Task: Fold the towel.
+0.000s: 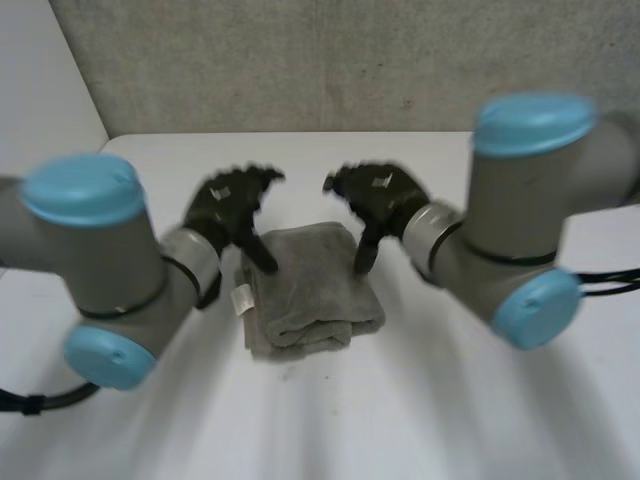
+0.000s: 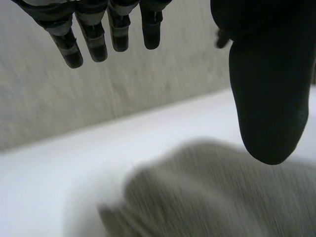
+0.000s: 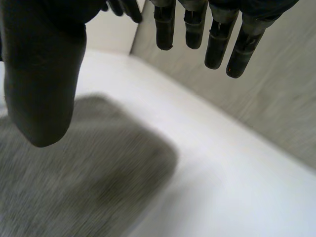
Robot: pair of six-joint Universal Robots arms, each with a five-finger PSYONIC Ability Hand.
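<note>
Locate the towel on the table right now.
In the head view the towel lies folded at the middle of the white table, with the left hand and the right hand open by its far corners.

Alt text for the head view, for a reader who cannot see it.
A grey towel, folded into a small thick rectangle, lies on the white table. The left hand and right hand hover open over its far corners, thumbs pointing down at the cloth, holding nothing.
</note>
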